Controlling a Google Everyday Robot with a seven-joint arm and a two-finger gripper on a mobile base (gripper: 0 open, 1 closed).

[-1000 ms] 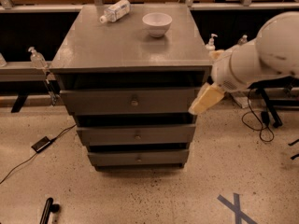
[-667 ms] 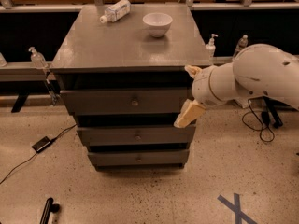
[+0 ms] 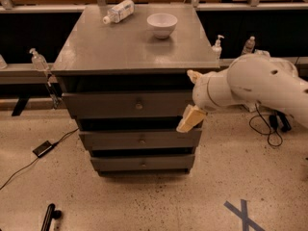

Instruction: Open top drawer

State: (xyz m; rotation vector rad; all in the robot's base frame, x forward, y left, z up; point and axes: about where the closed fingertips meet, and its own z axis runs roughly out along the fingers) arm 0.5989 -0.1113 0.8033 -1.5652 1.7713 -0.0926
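The top drawer (image 3: 110,105) is the tallest grey front of three in a grey cabinet, just under the cabinet top, with a small round knob (image 3: 138,105) at its middle. It looks closed, level with the two shorter fronts below. My gripper (image 3: 191,98) is on the white arm coming in from the right. It hangs in front of the drawer's right end, to the right of the knob. One cream finger (image 3: 194,75) is near the cabinet top's edge and the other finger (image 3: 190,119) is at the drawer's lower edge. They stand wide apart and hold nothing.
A white bowl (image 3: 161,24) and a lying plastic bottle (image 3: 117,11) are on the cabinet top (image 3: 130,47). Two shorter drawers (image 3: 141,140) sit below. Small bottles (image 3: 217,46) stand on a ledge behind. Cables and a small black device (image 3: 43,148) lie on the speckled floor.
My arm has swung left, carrying the gripper from beside the cabinet's right edge to in front of the top drawer's right end. The drawer has not moved.
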